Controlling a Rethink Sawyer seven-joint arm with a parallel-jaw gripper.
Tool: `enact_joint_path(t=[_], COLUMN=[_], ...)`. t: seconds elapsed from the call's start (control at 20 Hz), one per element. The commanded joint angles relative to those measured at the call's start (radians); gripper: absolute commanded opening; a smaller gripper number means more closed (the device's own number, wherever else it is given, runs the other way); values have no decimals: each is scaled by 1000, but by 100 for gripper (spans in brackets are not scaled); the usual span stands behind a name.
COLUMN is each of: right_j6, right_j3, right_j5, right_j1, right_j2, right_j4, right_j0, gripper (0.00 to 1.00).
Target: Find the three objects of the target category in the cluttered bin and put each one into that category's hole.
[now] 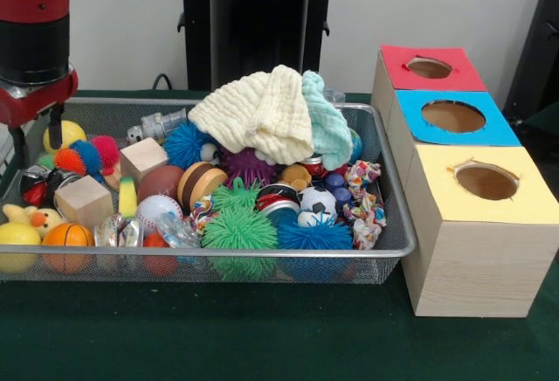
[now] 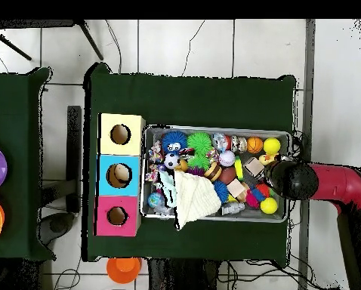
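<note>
Green table (image 1: 262,337), wire bin (image 1: 397,224) of toys, fingers (image 1: 39,136) state unclear, no legible writing

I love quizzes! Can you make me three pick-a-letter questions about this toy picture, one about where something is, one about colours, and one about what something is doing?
1. Where does the pale yellow folded cloth lie?
A. on top of the toys in the wire mesh bin
B. on the green table
C. on the boxes

2. Which colour tops the wooden box nearest the front-view camera?
A. red
B. blue
C. yellow

3. The round hole in the blue-topped box is:
A. open
B. covered by a cloth
C. plugged by a ball

Answers:
1 A, the cloth drapes over the heap of toys.
2 C, its top is yellow.
3 A, nothing covers the hole.
</note>
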Motion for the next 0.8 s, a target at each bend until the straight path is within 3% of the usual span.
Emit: enact_joint_path(t=[0.05, 0.55, 0.8], right_j6=[-35, -59, -52], right_j3=[24, -37, -27], right_j5=[-16, -59, -110], right_j1=[30, 114, 135], right_j2=[23, 42, 56], right_j4=[-14, -33, -43], right_j0=[-11, -38, -49], gripper=[100, 100, 100])
